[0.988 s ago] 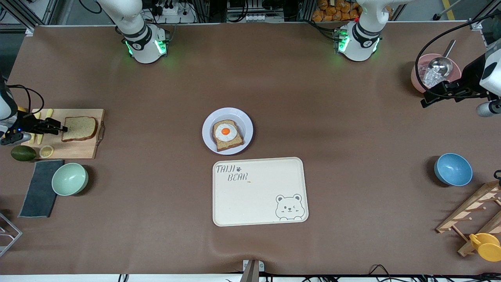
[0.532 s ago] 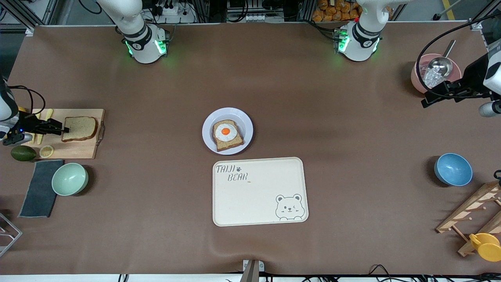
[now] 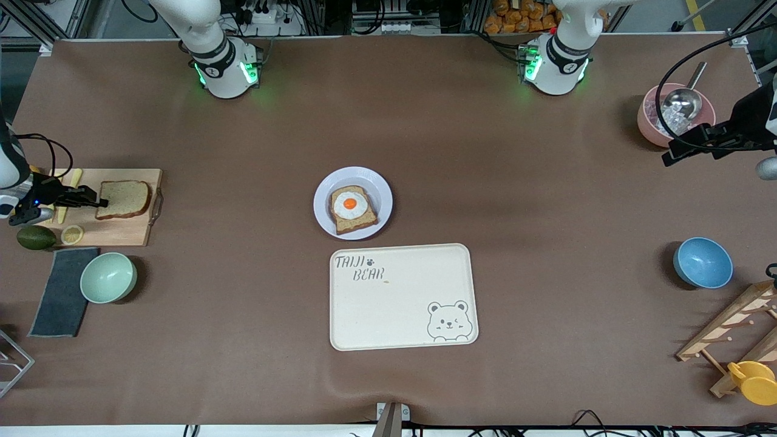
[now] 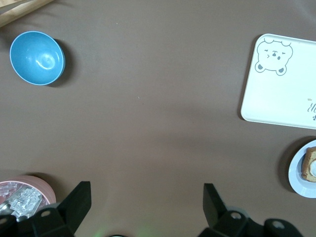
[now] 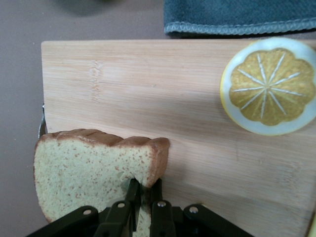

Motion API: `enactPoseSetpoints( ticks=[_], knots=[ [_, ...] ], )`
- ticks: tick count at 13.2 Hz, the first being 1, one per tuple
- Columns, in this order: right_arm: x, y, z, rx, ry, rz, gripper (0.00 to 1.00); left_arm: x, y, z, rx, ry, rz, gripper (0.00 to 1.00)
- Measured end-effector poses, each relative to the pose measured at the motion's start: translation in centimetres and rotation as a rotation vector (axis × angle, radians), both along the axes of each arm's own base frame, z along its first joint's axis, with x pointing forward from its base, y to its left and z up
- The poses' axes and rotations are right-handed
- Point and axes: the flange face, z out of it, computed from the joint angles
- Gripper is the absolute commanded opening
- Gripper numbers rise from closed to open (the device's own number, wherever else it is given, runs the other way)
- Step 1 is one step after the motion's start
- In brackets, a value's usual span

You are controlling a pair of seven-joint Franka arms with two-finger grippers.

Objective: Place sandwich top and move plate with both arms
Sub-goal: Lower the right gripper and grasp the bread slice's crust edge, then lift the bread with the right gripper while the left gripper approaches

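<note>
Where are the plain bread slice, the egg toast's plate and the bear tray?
sandwich top (image 3: 124, 198), front view, middle of the crumb.
plate (image 3: 381, 189), front view, bare rim.
bear tray (image 3: 400, 303), front view, blank centre.

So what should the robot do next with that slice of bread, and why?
Probably lift it straight up. The right gripper has its fingers shut on the sandwich top, which lies on the cutting board, while the egg slice waits uncovered on the plate.

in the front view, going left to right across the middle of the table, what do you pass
right gripper → sandwich top on the cutting board → plate → blue bowl
</note>
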Motion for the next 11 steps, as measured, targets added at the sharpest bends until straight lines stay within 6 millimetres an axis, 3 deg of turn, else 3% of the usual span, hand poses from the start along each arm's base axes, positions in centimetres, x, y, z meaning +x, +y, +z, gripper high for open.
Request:
enactPoseSetpoints(
  ticks=[4, 11],
  knots=[
    [0.2, 0.2, 0.4, 0.027, 0.014, 0.009, 0.00, 0.0, -0.1, 0.0, 0.000, 0.000, -0.002, 1.00],
    [4.1, 2.9, 5.6, 0.113, 0.094, 0.020, 0.00, 0.2, -0.5, -0.9, -0.008, 0.016, -0.008, 1.00]
  ],
)
